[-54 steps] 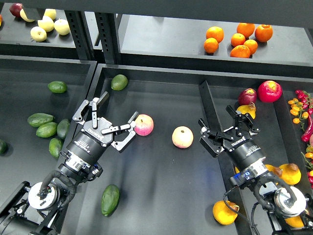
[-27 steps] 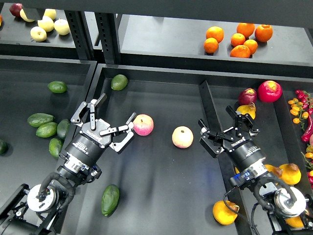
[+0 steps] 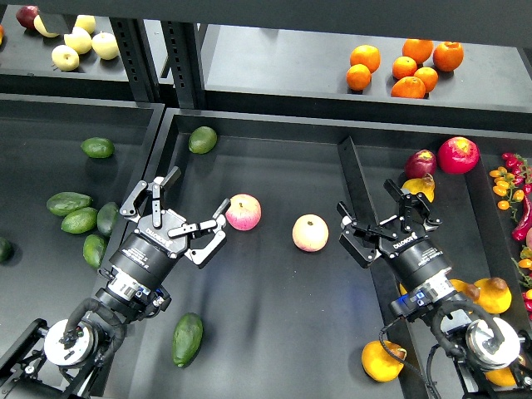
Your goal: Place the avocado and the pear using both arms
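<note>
Left gripper (image 3: 188, 219) shifted slightly down-left, still near pink apple (image 3: 243, 212).

A round pink-and-yellow apple (image 3: 243, 212) sits just past the left hand (image 3: 190, 214); bare tray floor lies below it.

A glossy dark-green skin is shown by the avocado (image 3: 187, 338), and a smooth orange-yellow skin by the pear (image 3: 383, 361). The tray (image 3: 274, 332) is seen as matt black, faintly sheened. The left gripper (image 3: 189, 209) and right gripper (image 3: 384, 214) have matt black bodies, with silvery metal at the arm joints.

black ribbed arms, silver joints, cables
</note>
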Motion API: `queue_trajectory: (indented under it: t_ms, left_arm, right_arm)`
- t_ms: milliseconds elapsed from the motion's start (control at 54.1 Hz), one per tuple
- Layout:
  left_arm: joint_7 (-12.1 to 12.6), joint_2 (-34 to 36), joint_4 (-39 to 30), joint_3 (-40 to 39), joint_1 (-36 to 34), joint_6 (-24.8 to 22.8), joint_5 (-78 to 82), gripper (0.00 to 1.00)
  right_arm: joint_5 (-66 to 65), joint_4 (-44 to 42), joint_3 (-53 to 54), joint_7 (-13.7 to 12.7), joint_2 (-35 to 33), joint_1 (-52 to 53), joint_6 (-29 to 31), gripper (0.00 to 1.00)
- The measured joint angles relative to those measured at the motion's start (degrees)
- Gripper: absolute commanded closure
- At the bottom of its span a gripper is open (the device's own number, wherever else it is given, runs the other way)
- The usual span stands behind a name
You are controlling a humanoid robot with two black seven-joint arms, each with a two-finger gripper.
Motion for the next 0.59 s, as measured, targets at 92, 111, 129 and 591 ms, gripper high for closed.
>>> queue_trajectory:
  t_ms: [92,111,129,591]
  left_arm:
    - [-0.1,0.0,0.0,0.0,0.0,-0.1,0.0,0.00]
    - [-0.1,0.0,0.1,0.0,0.0,-0.1,0.0,0.00]
    - [-0.1,0.0,0.1,0.0,0.0,-0.1,0.0,0.00]
    - [0.5,0.0,0.7,0.4,-1.8,-0.1,0.4,0.00]
  right_arm:
    - [0.0,0.0,0.0,0.0,0.0,0.0,0.1,0.00]
    - [0.0,0.0,0.0,0.0,0.0,0.0,0.1,0.00]
    - [0.0,0.0,0.0,0.0,0.0,0.0,0.1,0.00]
    - [0.1,0.1,0.1,0.0,0.0,0.2,0.1,0.00]
